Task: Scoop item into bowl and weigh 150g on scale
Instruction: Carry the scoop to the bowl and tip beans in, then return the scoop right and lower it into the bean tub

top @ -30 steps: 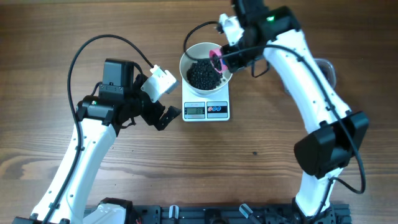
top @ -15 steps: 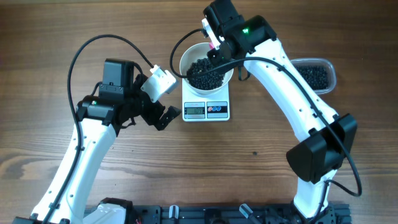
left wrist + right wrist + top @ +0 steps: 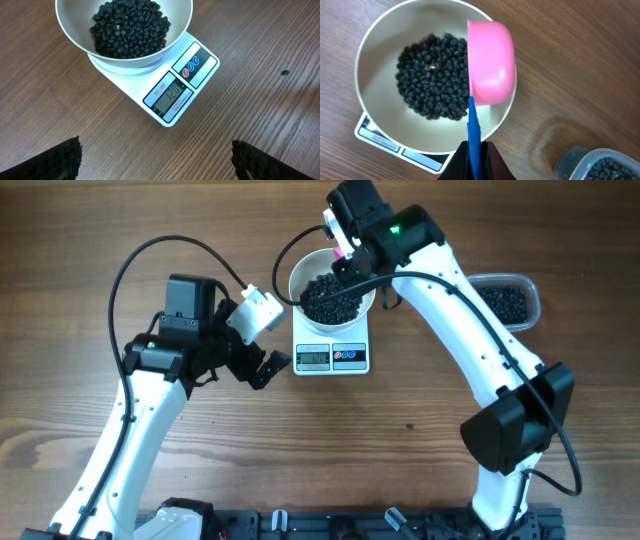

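Right wrist view: the right gripper pinches the blue handle of the pink scoop. The scoop is tipped sideways and hides part of the rim of the white bowl. The bowl holds black beans and sits on the scale. The clear tub lies beside it. The left gripper gapes wide and empty near the scale.

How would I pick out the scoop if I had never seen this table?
Find the white scale near the middle of the wooden table, with the white bowl of black beans on it. The scoop hangs over the bowl's rim, clamped in the right gripper: the only pink thing here, on a thin blue handle.
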Tool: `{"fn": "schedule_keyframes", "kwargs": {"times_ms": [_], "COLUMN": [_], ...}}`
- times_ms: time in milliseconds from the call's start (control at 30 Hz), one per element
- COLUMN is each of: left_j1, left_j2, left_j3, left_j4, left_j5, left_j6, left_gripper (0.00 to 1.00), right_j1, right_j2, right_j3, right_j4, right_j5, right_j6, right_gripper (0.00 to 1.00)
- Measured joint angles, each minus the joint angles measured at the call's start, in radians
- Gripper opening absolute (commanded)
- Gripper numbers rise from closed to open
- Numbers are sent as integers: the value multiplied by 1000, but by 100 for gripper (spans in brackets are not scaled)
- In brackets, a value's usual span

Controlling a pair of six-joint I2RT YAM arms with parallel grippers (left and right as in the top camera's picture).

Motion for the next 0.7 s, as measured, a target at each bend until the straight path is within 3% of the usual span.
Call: {"fn": "schedule_keyframes", "kwargs": {"times_ms": [267,533,700], "left_j1": [0,0,0], "left_j2": [0,0,0], "left_j3": [0,0,0], "left_j4": [0,0,0], "left_j5": [0,0,0], "left_j6": [0,0,0], "left_gripper": [100,100,100], "right_j1": [-81,-464,-660], "right_j2": [-9,-205,-240], "right_j3": [0,8,13], "right_j4": [0,-100,-225], "right_j5": [-166,-277,-285], "right_j6": [5,31,27], "right_gripper": [4,4,4]}}
